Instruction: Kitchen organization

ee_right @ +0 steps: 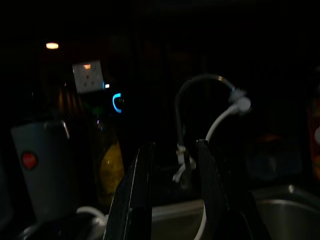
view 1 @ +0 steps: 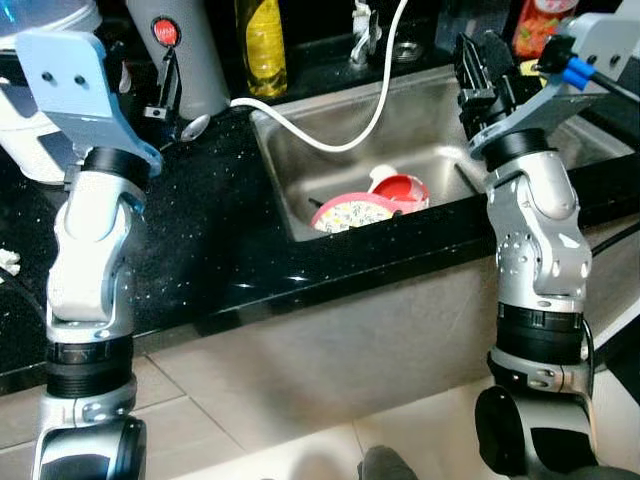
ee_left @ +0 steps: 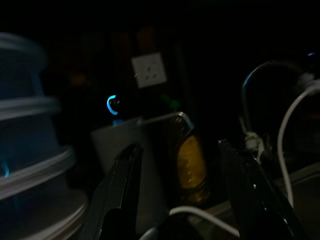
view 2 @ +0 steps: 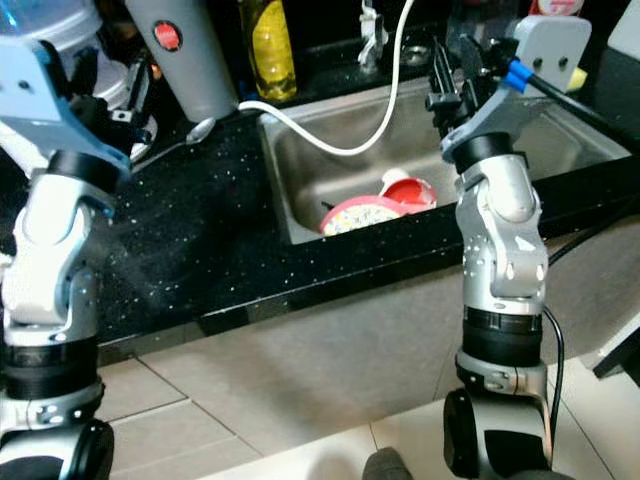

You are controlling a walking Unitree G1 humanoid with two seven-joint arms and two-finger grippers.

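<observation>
A steel sink (view 1: 420,125) is set into the black counter (view 1: 220,240). In it a pink patterned plate (view 1: 350,213) leans against the front wall, with a red bowl (view 1: 403,190) beside it. A white hose (view 1: 330,140) loops over the sink's left rim. My right gripper (view 1: 480,70) hangs above the sink's right side, open and holding nothing; its fingers (ee_right: 145,165) point at the faucet (ee_right: 200,85). My left gripper (view 1: 160,90) is raised over the counter's back left, next to a grey appliance (view 1: 195,60) with a red button, open and holding nothing.
A yellow bottle (view 1: 264,45) stands behind the sink's left corner. Stacked pale containers (ee_left: 30,150) are close to the left gripper. A red packet (view 1: 540,25) sits at the back right. A silvery spoon (view 1: 195,125) lies by the appliance. Below the counter lies tiled floor (view 1: 300,440).
</observation>
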